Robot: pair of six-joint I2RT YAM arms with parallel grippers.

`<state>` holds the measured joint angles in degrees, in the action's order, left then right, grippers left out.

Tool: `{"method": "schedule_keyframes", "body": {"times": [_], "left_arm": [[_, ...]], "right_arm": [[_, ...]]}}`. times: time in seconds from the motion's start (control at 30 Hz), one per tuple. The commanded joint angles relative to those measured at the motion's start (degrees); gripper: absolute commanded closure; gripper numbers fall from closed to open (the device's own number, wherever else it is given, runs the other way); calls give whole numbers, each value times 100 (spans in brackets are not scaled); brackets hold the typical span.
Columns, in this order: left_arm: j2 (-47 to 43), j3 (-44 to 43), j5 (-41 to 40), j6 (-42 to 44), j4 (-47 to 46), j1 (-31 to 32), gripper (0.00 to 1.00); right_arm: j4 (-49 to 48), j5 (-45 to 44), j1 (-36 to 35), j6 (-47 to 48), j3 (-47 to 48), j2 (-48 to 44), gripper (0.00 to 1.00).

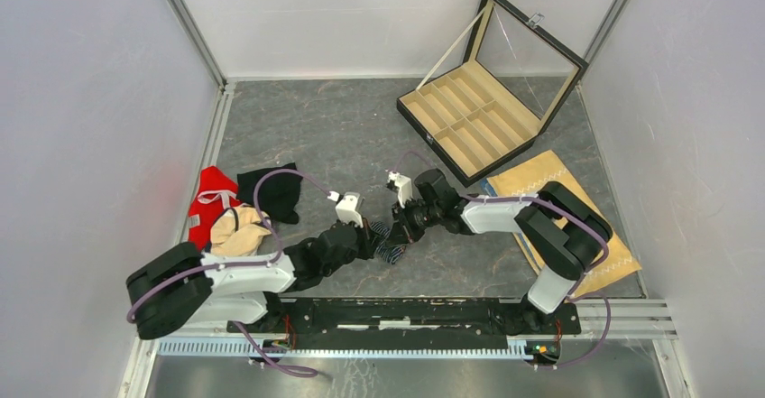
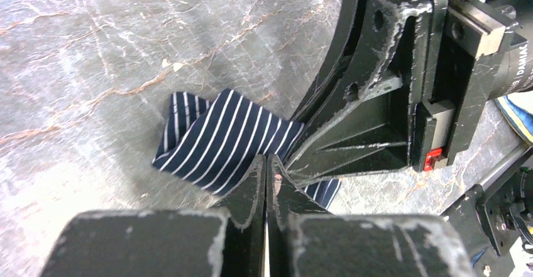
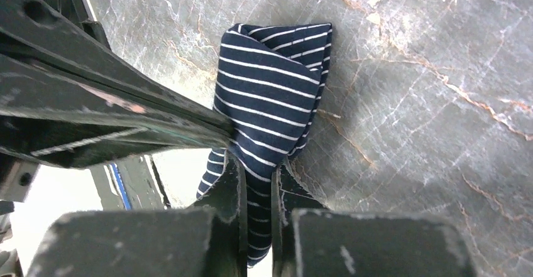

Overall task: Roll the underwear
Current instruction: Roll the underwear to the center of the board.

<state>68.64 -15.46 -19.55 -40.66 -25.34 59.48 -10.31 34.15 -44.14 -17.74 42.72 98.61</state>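
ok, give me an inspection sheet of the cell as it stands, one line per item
surface: grey marbled table, no spills seen
job's things: striped underwear bunched at centre between the two arms; black underwear lying at left, no gripper on it
clutter: red garment and beige garment at left; open compartment box far right, compartments bare; tan cloth beneath the right arm in the top view
grippers: left gripper shut on the striped underwear's edge; right gripper shut on it, fabric between its fingers
cables: purple cable looped above the left arm, crossing the black underwear in the top view; a similar loop on the right arm
surroundings: white enclosure walls; base rail at the near edge
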Motion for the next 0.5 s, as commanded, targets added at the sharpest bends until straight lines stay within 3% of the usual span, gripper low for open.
{"method": "schedule_keyframes", "body": {"times": [0.0, 0.23, 0.47], "left_arm": [[-761, -348, -294, -157, 1123, 5, 97], [-1716, -1043, -1284, -273, 3155, -14, 68], [-1712, -880, -1240, -436, 3457, -85, 57]], "right_arm": [[168, -773, -35, 244, -421, -251, 100], [987, -2261, 98, 709, 25, -1578, 100], [1625, -3797, 798, 1005, 733, -2481, 100]]}}
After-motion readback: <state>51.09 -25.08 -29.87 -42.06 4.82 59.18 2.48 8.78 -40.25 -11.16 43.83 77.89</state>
